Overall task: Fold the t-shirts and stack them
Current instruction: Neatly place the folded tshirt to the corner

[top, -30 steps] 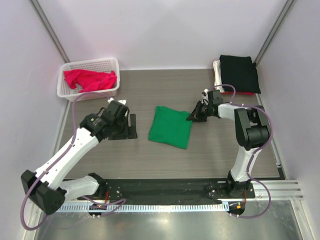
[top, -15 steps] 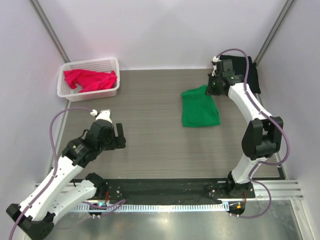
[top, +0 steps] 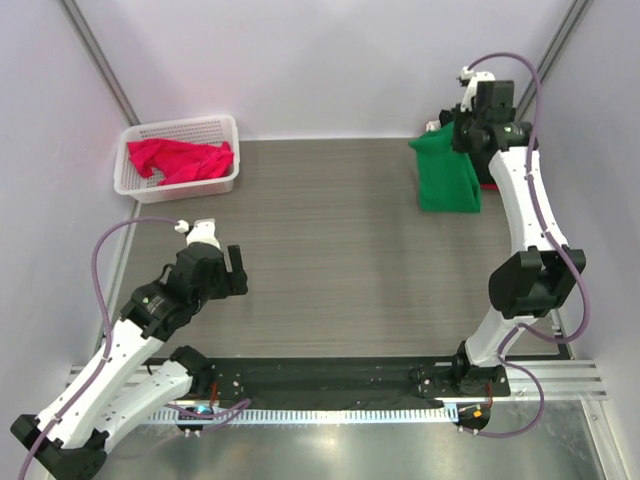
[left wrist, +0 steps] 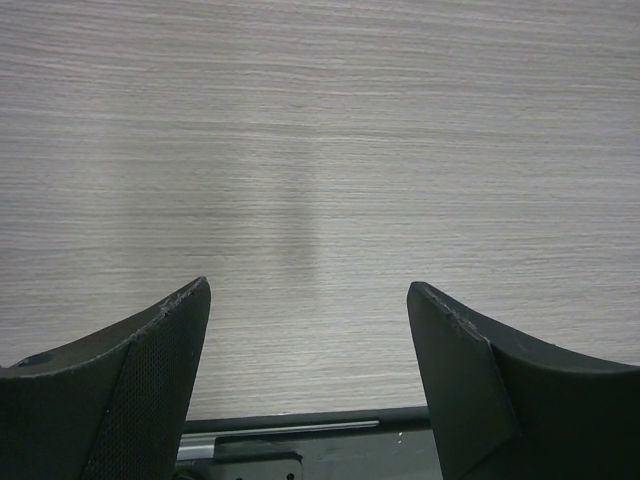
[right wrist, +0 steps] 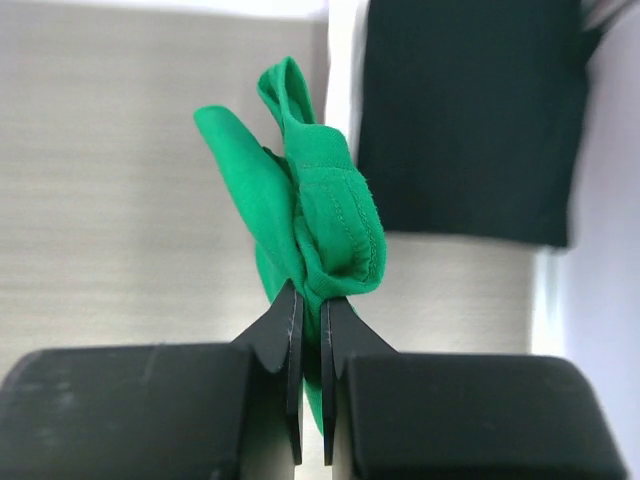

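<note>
Right hand (right wrist: 311, 300): jaws pinched almost together on a bunched edge of the green t-shirt (right wrist: 300, 215). I have it lifted over the far right corner of the tabletop (top: 320, 220).
Green t-shirt: it hangs below that pinch as a loose folded bundle, just left of the black t-shirt (right wrist: 470, 110).
Black t-shirt: lies flat in the far right corner, with a pale cloth edge (right wrist: 343, 90) showing along its left side.
Left hand (left wrist: 308, 295): spread wide with nothing in it, over bare tabletop toward the near left corner.
Basket (top: 128, 185): far left corner, with the red-pink t-shirt (top: 180, 160) crumpled inside, not yet folded.
Risk, fold: I hold the bundle by one gathered edge only, so I judge the layers may sag open as it hangs or swings.
Risk, landing: if I let go from here, I expect it to drop beside the black t-shirt, or half on it, and crumple.
Risk, drag: a low sweep across could catch the black t-shirt and rumple or shift it.
Risk, grip: it is a narrow pinch on thick cloth, so a quick move might pull the hem free.
Hidden, above: my right arm and the green cloth cover most of that corner, so I cannot count the layers there.
Hidden, wrist: the hand's own body blocks the bundle's lower end, so I cannot tell whether it touches the tabletop.
</note>
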`<state>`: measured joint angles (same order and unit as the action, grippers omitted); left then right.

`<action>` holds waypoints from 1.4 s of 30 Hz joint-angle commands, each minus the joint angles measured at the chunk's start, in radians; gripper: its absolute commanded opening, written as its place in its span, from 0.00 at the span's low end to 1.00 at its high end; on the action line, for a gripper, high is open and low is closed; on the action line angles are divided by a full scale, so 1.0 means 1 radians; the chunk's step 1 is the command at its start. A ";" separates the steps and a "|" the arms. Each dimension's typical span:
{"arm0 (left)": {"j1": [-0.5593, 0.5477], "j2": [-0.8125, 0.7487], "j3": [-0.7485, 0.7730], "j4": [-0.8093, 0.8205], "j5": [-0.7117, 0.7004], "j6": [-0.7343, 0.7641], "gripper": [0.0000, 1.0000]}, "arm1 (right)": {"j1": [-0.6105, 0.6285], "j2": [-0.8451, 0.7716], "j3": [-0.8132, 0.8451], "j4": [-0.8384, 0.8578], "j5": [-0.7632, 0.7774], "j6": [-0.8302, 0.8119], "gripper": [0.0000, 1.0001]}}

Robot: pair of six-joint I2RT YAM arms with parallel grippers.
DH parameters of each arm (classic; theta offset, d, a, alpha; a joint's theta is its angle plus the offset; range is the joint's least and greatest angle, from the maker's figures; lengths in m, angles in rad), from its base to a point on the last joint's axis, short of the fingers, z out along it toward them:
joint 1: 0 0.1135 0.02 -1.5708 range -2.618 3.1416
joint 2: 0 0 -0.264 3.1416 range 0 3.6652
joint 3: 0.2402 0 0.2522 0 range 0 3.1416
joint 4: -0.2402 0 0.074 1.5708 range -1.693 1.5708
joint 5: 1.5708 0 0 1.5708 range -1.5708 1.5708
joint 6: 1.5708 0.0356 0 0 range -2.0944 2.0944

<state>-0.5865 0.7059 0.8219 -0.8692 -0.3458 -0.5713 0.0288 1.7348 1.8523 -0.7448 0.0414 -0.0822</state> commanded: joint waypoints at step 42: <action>0.004 0.029 0.023 0.032 -0.018 0.007 0.76 | -0.239 0.488 0.576 0.300 -0.046 -0.211 0.01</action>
<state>-0.5865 0.7326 0.8219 -0.8642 -0.3454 -0.5674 -0.1905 2.2292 2.3695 -0.6052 -0.0326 -0.2829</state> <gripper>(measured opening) 0.765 0.083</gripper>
